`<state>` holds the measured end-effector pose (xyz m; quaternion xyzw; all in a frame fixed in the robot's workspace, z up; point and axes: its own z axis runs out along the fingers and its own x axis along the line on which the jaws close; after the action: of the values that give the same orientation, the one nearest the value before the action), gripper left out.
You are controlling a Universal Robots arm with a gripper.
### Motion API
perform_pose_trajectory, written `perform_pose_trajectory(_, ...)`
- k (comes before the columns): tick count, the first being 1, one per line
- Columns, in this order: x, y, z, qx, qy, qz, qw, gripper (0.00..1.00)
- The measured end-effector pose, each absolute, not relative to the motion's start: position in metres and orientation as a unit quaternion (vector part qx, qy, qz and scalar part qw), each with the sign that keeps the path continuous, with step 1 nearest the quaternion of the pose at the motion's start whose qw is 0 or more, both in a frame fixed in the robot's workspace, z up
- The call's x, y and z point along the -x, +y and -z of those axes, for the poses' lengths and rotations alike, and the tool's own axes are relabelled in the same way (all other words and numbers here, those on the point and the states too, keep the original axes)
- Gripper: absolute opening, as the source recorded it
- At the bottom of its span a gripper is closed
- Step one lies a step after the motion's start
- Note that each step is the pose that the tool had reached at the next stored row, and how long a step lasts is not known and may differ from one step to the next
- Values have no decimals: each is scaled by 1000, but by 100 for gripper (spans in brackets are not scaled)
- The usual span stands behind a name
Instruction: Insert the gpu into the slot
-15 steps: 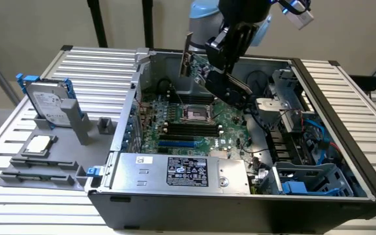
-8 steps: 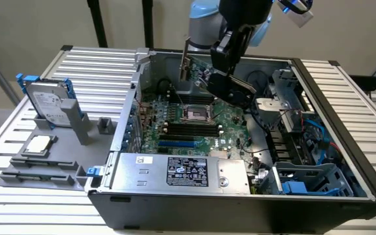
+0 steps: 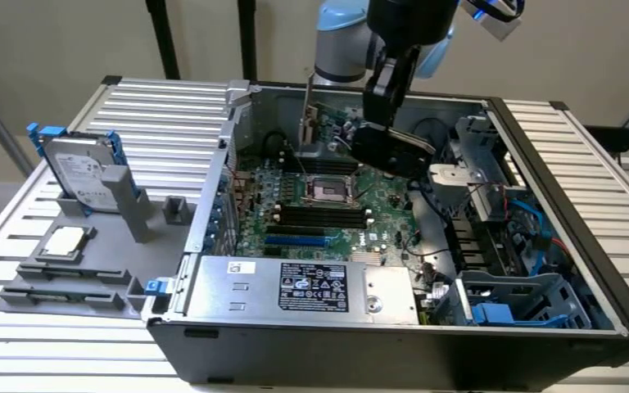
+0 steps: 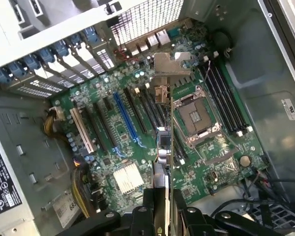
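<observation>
I had the gripper (image 3: 380, 121) clamped on the gpu (image 3: 398, 152), upper centre of the exterior view, above the motherboard (image 3: 386, 203), blue slot (image 3: 296, 242) empty below centre.

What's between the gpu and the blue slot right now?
In the wrist view, black slots run parallel between the gpu and the blue slot.

My hand (image 4: 162, 204) is black, the gpu (image 4: 162, 147) black too; the slot (image 4: 125, 120) is bright blue (seven o'clock of the gpu, exterior view) against the green motherboard (image 4: 140, 142).
</observation>
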<state>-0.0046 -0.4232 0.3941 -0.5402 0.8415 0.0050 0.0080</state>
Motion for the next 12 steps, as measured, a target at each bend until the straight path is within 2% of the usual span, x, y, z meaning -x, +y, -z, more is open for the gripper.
perform_pose_trajectory(12, 5, -423, -382, 629, 778, -6, 13, 26)
